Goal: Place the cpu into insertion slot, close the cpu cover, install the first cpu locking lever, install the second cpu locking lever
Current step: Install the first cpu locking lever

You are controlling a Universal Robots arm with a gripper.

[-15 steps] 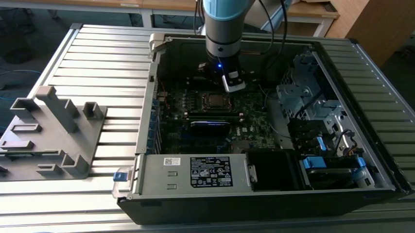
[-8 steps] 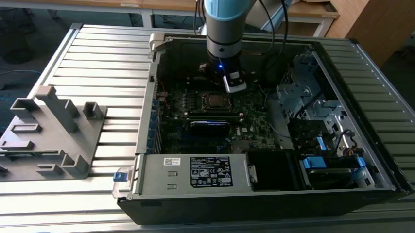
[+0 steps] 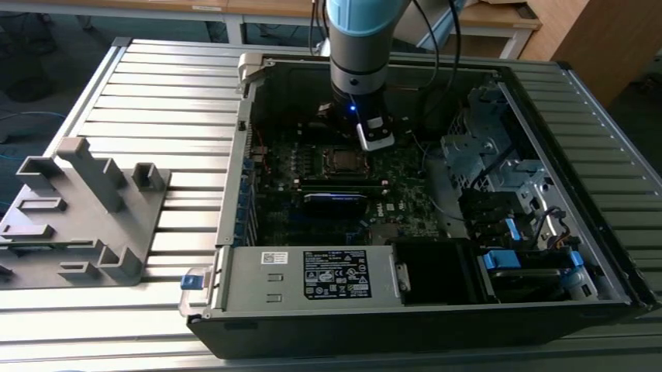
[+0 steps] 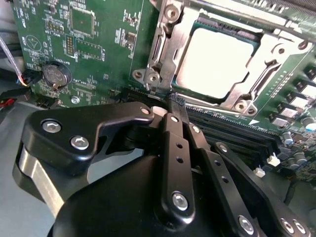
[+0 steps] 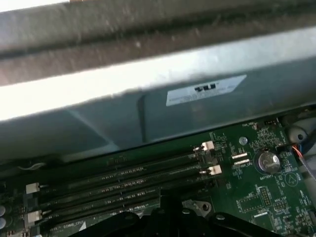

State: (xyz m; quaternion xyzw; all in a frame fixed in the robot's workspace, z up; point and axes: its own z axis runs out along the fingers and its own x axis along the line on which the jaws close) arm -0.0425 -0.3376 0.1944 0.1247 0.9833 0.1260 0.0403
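The gripper [image 4: 175, 102], fingers pinched together on nothing, has its tip low over the motherboard [image 4: 98, 59], touching or just short of one corner of the cpu cover [image 4: 165, 54]. Beyond that corner the cpu [image 4: 219, 61] lies flat in the insertion slot [image 4: 224, 27], with the cover down around it.

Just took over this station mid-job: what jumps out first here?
The cpu, bright grey, lies under the closed silvery cover in the second wrist view. The tool is shut, its tip beside the cover's corner. In the exterior view the arm reaches down into an open PC case on a slatted table.
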